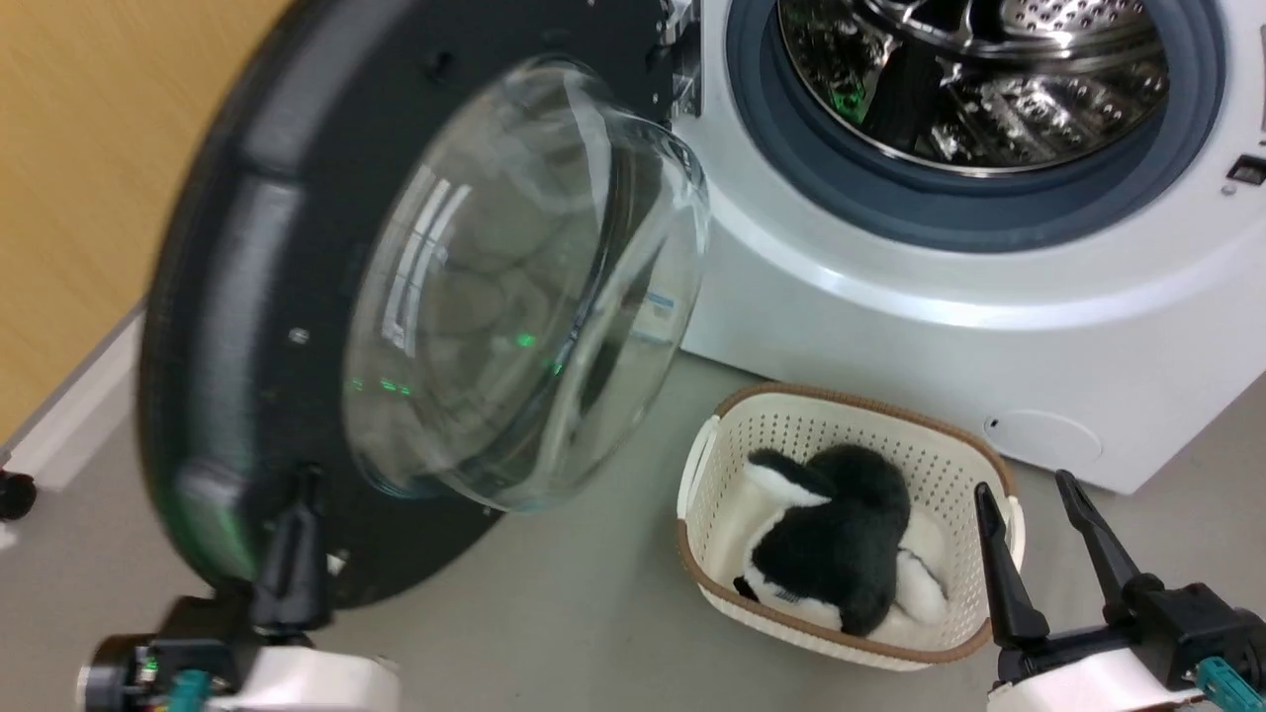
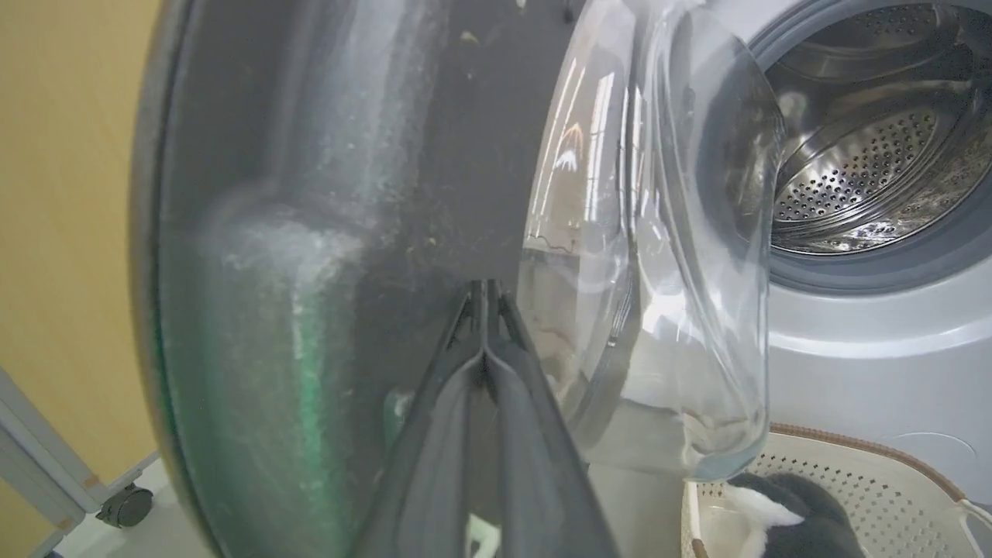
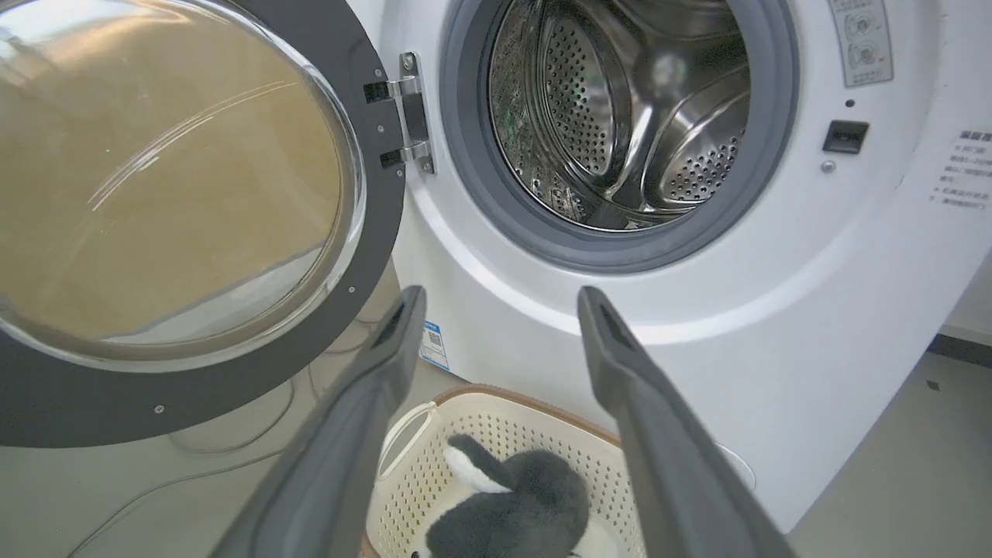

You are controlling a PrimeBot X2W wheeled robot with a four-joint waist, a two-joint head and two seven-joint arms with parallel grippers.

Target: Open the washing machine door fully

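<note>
Two surfaces: grey floor (image 1: pixel 593 603), yellow wall (image 1: pixel 79 148); left hand (image 1: pixel 305 483) together, right hand (image 1: pixel 1024 487) apart.

Left hand (image 2: pixel 484 288) pinched together, seemingly tilted; right hand (image 1: pixel 1026 487) spread wide apart.

Three views, one washer (image 1: pixel 890 326)
I look down from the head; left wrist sits very near the door (image 2: pixel 310 232); all share the basket (image 1: pixel 930 455).

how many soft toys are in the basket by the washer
1: a black-and-white plush toy lying in the white perforated basket on the floor in front of the washing machine. Anything beneath it would be hidden.
</note>
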